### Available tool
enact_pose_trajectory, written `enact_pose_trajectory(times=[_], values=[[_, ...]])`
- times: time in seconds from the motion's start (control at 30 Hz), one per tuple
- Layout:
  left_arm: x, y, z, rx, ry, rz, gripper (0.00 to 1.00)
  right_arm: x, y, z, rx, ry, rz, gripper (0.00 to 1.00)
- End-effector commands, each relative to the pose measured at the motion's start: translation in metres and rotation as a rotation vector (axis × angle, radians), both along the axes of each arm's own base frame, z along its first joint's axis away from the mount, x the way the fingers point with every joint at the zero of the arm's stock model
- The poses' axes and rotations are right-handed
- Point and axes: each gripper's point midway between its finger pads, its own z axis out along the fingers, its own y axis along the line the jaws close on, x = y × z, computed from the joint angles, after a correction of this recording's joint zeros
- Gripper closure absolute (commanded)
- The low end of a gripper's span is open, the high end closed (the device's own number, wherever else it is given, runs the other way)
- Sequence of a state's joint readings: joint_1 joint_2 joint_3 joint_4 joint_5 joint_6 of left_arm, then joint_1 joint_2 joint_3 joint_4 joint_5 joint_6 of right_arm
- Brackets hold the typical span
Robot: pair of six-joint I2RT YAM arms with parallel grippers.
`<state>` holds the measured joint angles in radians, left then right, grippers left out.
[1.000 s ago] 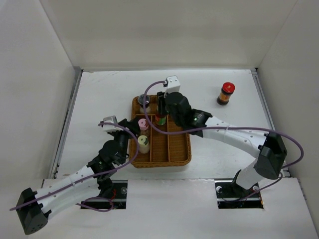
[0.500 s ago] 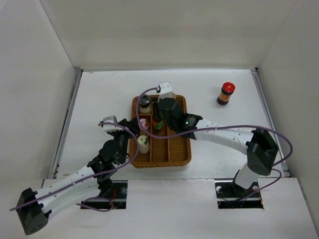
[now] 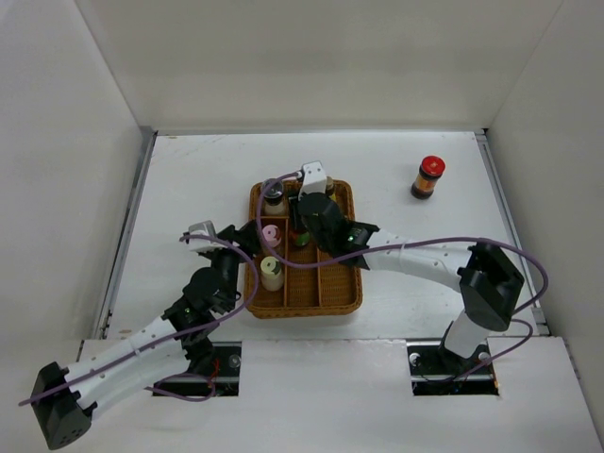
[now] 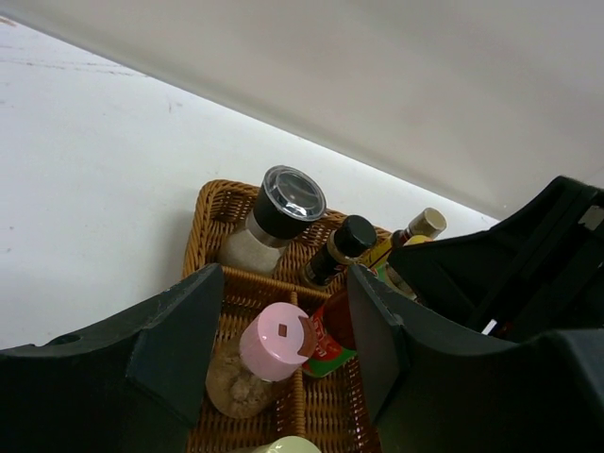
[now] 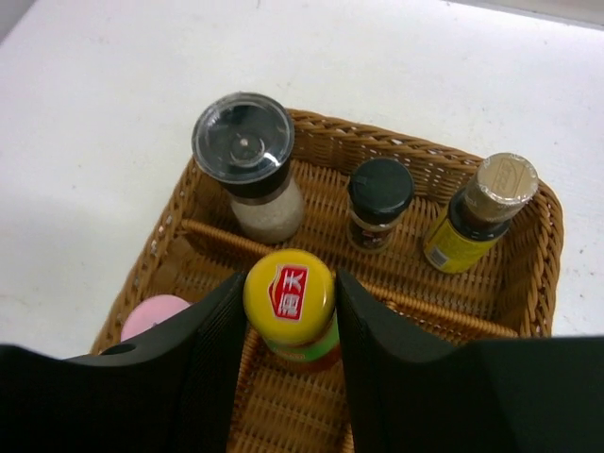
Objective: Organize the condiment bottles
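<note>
yellow-capped condiment bottle: found upright in the middle lane of the wicker tray, clamped at cap level between the fingers of the right gripper. compared with a second ago: shifted together with that gripper from the tray's far end toward its centre. cannot tell whether seated on the tray floor or hanging just above it. read as placement nearly done; release and a straight lift judged next.

left gripper: parked at the tray's left rim, fingers spread, grasping nothing, pink-capped bottle seen beyond the gap. barely moved over the same second.

already inside the tray: grey-lidded grinder, black-capped bottle and tan-capped bottle along the far row; pale-yellow-capped bottle in the left lane toward the near end.

outstanding: red-lidded jar, well apart from the tray, off its far right corner.
</note>
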<state>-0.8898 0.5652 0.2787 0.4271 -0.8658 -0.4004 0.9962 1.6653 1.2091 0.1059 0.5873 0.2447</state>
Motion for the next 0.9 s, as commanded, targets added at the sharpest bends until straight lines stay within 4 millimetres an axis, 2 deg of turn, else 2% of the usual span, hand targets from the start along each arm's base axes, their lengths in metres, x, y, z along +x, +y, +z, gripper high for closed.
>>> enact_pose_trajectory(times=[0.0, 0.07, 0.27, 0.43, 0.53, 0.63, 0.7, 0.73, 0.8, 0.87], values=[[0.001, 0.006, 0.007, -0.043, -0.025, 0.028, 0.46, 0.005, 0.009, 0.043, 0.157, -0.085, -0.019, 0.50], [0.001, 0.006, 0.006, -0.045, -0.025, 0.028, 0.46, 0.004, 0.008, 0.049, 0.164, -0.095, -0.014, 0.44], [0.001, 0.008, 0.006, -0.044, -0.024, 0.033, 0.46, -0.002, -0.001, 0.081, 0.214, -0.133, -0.009, 0.39], [0.001, 0.007, 0.007, -0.045, -0.025, 0.033, 0.46, -0.015, -0.023, 0.112, 0.270, -0.172, -0.007, 0.36], [0.002, 0.009, 0.009, -0.045, -0.027, 0.036, 0.46, -0.009, -0.062, 0.117, 0.302, -0.183, -0.054, 0.38], [0.000, 0.007, 0.009, -0.055, -0.031, 0.025, 0.46, 0.006, -0.113, 0.104, 0.311, -0.170, -0.148, 0.57], [0.001, 0.004, 0.010, -0.058, -0.029, 0.018, 0.46, 0.017, -0.152, 0.085, 0.310, -0.140, -0.242, 0.74], [0.001, 0.001, 0.010, -0.064, -0.029, 0.007, 0.46, 0.024, -0.171, 0.076, 0.297, -0.127, -0.293, 0.78], [0.000, -0.003, 0.010, -0.074, -0.030, -0.014, 0.46, 0.035, -0.208, 0.056, 0.255, -0.099, -0.399, 0.80], [0.001, -0.003, 0.010, -0.080, -0.034, -0.015, 0.46, 0.043, -0.244, 0.037, 0.207, -0.077, -0.514, 0.76]])
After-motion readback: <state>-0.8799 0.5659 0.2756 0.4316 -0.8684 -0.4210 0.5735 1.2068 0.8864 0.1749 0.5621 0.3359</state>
